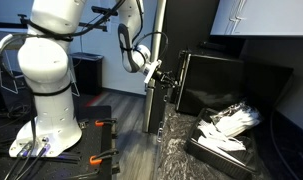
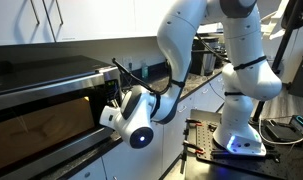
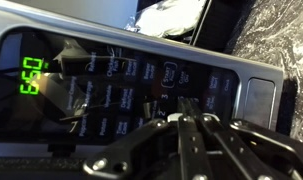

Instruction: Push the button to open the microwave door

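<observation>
The door (image 2: 36, 120), a glossy black rectangle with a dim window, fronts the boxy microwave (image 1: 236, 85) on the speckled stone counter (image 1: 176, 145); beside it the control panel (image 3: 141, 85) carries flat printed keys and a green display (image 3: 31, 75); the dark jaws, pressed together and empty, point at the panel; a low tray (image 1: 204, 151) of white sheets lies near.

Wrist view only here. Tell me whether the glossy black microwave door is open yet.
Observer: Yes. The glossy black microwave door looks slightly ajar; a gap shows.
Operator: Give me the gap at the gripper.
Observer: The shut gripper hangs right at the black microwave's front; contact cannot be told.
Operator: Report what lies beside the microwave.
Observer: A low black tray of white plastic sheets, on the dark marbled counter.
</observation>
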Tool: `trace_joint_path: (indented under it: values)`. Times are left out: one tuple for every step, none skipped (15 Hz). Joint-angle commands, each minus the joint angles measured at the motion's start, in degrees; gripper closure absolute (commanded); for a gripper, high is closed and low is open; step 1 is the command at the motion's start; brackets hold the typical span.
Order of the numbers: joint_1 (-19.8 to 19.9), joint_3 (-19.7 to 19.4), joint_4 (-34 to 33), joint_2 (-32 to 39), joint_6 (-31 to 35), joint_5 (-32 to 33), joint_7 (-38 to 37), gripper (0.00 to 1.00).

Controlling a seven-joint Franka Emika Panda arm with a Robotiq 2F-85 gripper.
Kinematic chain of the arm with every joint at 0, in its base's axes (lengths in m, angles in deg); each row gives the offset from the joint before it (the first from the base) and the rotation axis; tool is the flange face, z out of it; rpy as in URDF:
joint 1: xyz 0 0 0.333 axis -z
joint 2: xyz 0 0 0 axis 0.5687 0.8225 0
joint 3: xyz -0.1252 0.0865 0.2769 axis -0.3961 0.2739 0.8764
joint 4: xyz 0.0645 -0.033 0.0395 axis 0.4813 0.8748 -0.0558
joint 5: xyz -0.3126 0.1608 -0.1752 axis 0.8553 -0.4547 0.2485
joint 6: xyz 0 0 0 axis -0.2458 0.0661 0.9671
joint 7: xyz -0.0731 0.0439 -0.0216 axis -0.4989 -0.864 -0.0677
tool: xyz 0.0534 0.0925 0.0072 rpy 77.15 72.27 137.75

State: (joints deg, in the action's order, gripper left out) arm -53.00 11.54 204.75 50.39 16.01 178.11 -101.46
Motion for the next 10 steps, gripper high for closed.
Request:
trace_joint_path:
  values:
    - [0.98,-0.67,1.02,-2.03,-0.24,0.75,1.06,1.00]
    - [1.20,-0.87,1.00,-2.10,-0.15,0.90,1.37,1.00]
    - [1.40,-1.01,1.04,-2.26,-0.05,0.88,1.57,1.00]
    - [1.56,-1.11,1.24,-2.54,0.04,0.89,1.77,1.00]
    - [1.69,-1.17,1.41,-2.77,0.10,0.82,2.00,1.00]
    - [1.76,-1.20,1.43,-2.85,0.19,0.86,2.12,1.00]
    - [1.77,-1.19,1.45,-2.88,0.25,0.83,2.20,1.00]
    - [1.83,-1.01,1.20,-2.63,0.80,0.38,2.63,1.00]
    - [1.89,-0.60,0.74,-2.22,1.50,-1.15,3.54,1.00]
    - [1.87,-0.09,0.45,-2.01,2.56,-2.46,4.72,1.00]
